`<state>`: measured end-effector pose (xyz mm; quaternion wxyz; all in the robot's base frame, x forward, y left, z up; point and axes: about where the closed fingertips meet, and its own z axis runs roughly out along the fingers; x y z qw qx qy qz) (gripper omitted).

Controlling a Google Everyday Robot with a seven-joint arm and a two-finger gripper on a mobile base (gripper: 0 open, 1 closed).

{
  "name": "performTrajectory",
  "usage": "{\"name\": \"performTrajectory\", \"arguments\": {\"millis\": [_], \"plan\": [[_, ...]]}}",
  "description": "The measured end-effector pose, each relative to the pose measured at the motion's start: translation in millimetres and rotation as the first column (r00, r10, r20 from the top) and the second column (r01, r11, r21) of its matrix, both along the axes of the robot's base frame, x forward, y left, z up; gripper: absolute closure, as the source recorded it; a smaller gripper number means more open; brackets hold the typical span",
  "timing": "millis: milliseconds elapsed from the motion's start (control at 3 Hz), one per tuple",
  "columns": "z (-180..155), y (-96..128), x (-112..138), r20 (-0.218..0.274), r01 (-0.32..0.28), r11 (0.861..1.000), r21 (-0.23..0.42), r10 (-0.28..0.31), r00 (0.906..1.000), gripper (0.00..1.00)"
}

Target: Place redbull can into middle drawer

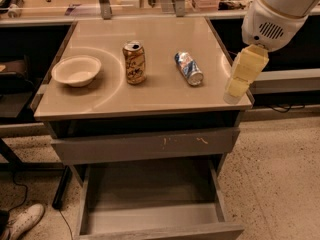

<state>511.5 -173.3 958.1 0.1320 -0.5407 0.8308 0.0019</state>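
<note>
The redbull can (188, 68) lies on its side on the tan table top (160, 99), right of centre. The middle drawer (150, 191) is pulled open below, with a bare grey inside and nothing in it. My gripper (241, 79) hangs from the white arm (277, 14) over the table's right front corner, to the right of the redbull can and apart from it. It holds nothing that I can see.
A gold can (134, 62) stands upright left of the redbull can. A white bowl (76, 70) sits at the table's left. The upper drawer front (145, 145) with yellowish scratches is closed. A shoe (22, 221) lies on the floor at lower left.
</note>
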Motion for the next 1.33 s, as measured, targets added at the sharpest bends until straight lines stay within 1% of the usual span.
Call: {"name": "performTrajectory", "arguments": {"millis": [333, 667, 1000, 1333], "plan": [[-1.2, 24.6, 32.9, 0.017, 0.048, 0.994, 0.099, -0.050, 0.9986, 0.00], [-1.7, 41.2, 76.1, -0.015, 0.134, 0.976, 0.170, -0.134, 0.9909, 0.00], [-3.2, 55.1, 108.6, -0.065, 0.170, 0.956, 0.241, -0.159, 0.9851, 0.00], [2.3, 56.8, 116.7, -0.043, 0.167, 0.951, 0.259, -0.162, 0.9859, 0.00]]}}
